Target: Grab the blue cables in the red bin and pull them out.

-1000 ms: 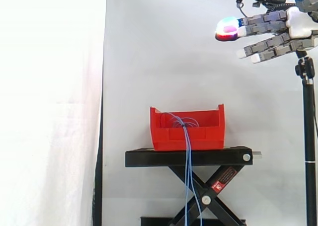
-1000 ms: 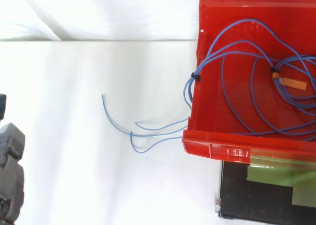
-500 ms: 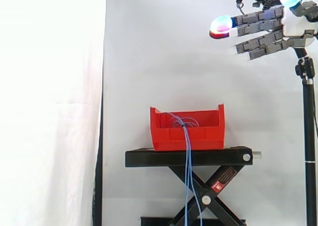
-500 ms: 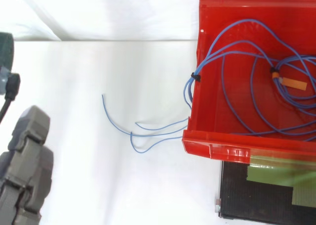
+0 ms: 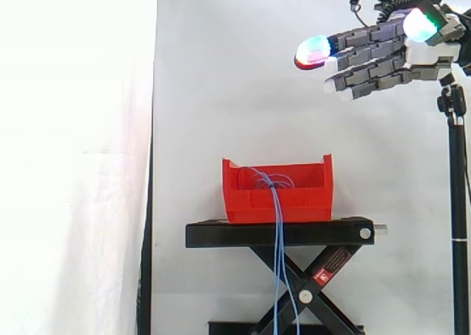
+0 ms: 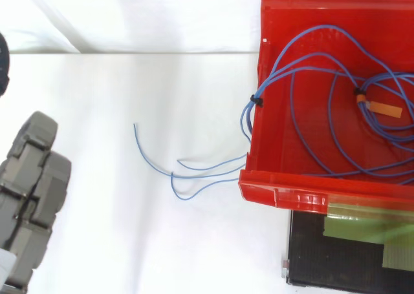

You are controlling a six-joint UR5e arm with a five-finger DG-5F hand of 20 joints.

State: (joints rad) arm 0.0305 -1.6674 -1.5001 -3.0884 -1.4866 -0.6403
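A red bin (image 5: pixel 278 194) stands on a black scissor stand (image 5: pixel 280 233). Thin blue cables (image 6: pixel 323 94) lie coiled inside the red bin (image 6: pixel 275 190), bound by a black tie at its left wall and carrying an orange tag. Some strands spill over the wall and hang down past the stand (image 5: pixel 278 276), their loose ends (image 6: pixel 174 171) showing left of the bin in the top view. My hand (image 5: pixel 383 48) hovers high above and to the right of the bin, fingers straight and pointing left, holding nothing. Its grey fingers (image 6: pixel 32 190) enter the top view at the lower left.
A white curtain hangs behind the work. A black tripod pole (image 5: pixel 458 224) rises at the right edge of the side view. Green tape (image 6: pixel 362 226) lies on the stand's black top (image 6: pixel 336 262) below the bin.
My hand has moved left toward the bin and dipped slightly; its fingers reach further into the top view. The cables and the bin have not moved.
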